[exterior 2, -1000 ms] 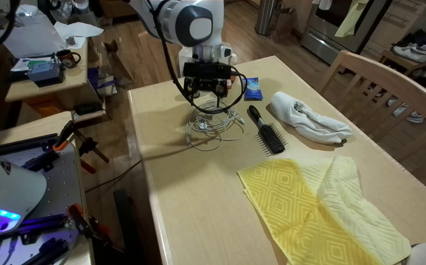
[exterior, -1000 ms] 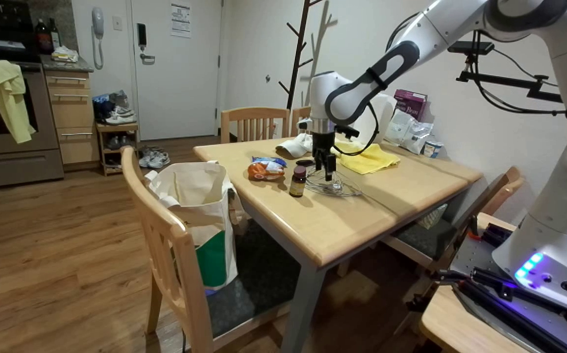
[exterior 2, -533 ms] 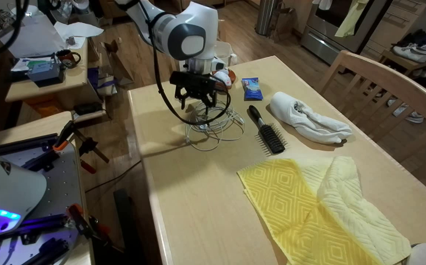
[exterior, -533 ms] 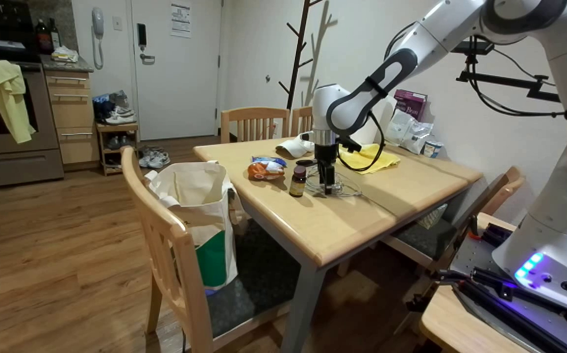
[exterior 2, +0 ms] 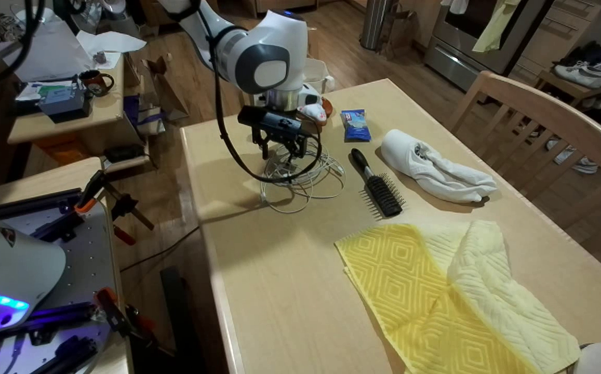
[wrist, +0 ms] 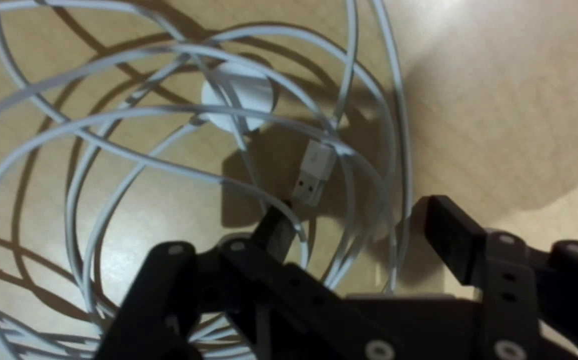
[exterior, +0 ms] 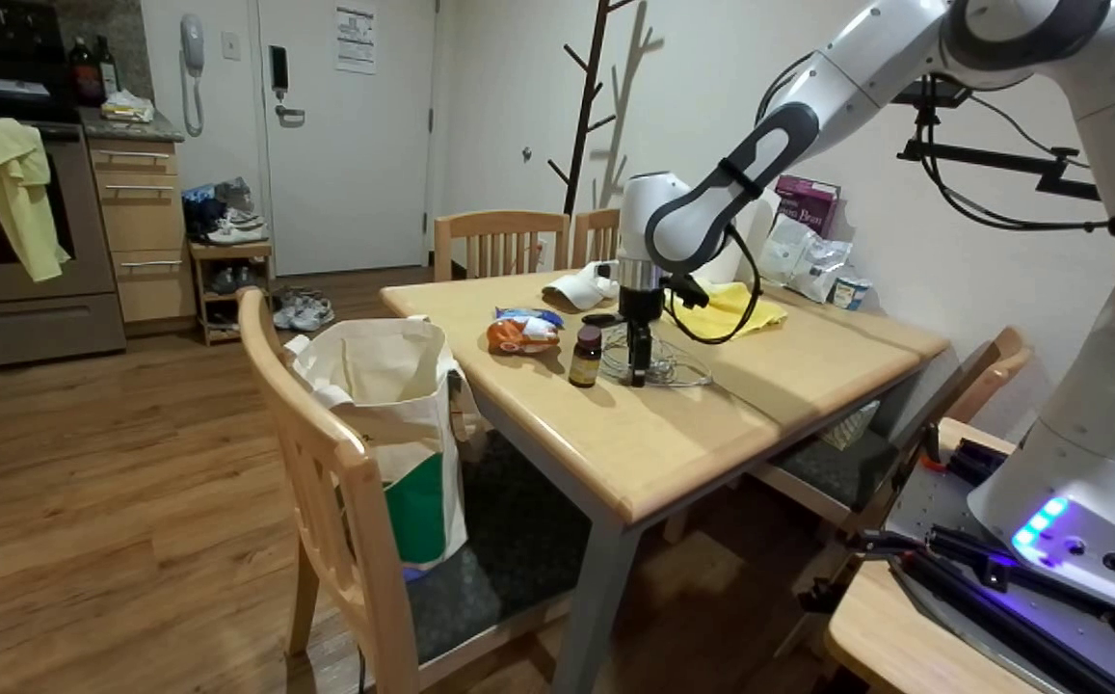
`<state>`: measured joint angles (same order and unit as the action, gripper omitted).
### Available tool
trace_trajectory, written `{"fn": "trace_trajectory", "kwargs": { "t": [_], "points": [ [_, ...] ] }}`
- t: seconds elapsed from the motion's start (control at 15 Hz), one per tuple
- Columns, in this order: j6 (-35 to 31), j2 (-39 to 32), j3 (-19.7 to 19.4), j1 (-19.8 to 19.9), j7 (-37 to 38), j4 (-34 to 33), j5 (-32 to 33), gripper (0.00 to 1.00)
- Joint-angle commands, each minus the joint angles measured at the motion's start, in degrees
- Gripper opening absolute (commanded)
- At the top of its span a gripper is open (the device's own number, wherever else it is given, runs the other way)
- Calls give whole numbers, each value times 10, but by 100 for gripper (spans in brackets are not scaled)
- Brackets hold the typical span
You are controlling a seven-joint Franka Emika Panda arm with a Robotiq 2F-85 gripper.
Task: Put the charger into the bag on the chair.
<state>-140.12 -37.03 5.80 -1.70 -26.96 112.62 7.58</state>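
The charger, a pale thin cord [exterior 2: 326, 162] in loose loops, lies on the table [exterior 2: 274, 270]. In the wrist view its USB plug [wrist: 317, 167] and a white round piece [wrist: 241, 96] show among the loops. My gripper [wrist: 366, 227] is low at the coil and open, fingers well apart. Several strands run between the fingers, and one loop crosses the left finger; none is pinched. In an exterior view the gripper [exterior: 638, 380] reaches down to the coil, at or near tabletop height. The cream bag [exterior: 403, 424] with a green lower part stands open-topped on the wooden chair [exterior: 379, 540].
A dark bottle [exterior: 586, 359] stands close beside the gripper. Near it lie an orange pack [exterior: 522, 335] and a blue wrapper [exterior 2: 356, 125]. A hairbrush [exterior 2: 385, 197], a white cap [exterior 2: 430, 171] and a yellow cloth [exterior 2: 399, 291] are farther along the table.
My gripper has come down from above the coil to the cord on the tabletop and turned a little. Its fingers have drawn somewhat closer together. The bag and chair stay put.
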Motion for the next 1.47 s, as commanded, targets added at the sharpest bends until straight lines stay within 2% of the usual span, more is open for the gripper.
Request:
{"fn": "trace_trajectory", "kwargs": {
  "t": [0.0, 0.33, 0.47, 0.6, 0.73, 0.87, 1.07, 1.13, 1.4],
  "points": [
    [-42, -4, 1, 8, 7, -3, 15, 44],
    [-84, -4, 7, 19, -1, -1, 8, 9],
    [-96, -4, 9, 22, -1, 0, 6, 5],
    [-100, -6, 11, 25, -3, -1, 5, 3],
    [-111, -5, 19, 35, -10, -2, -3, 7],
    [-145, 4, 55, 72, -46, 1, -31, 7],
    [-180, 28, 110, 118, -106, -8, -33, 7],
    [-183, 35, 124, 129, -131, -13, -29, 7],
    [-141, 84, 139, 138, -216, -49, -27, 7]
  ]
}}
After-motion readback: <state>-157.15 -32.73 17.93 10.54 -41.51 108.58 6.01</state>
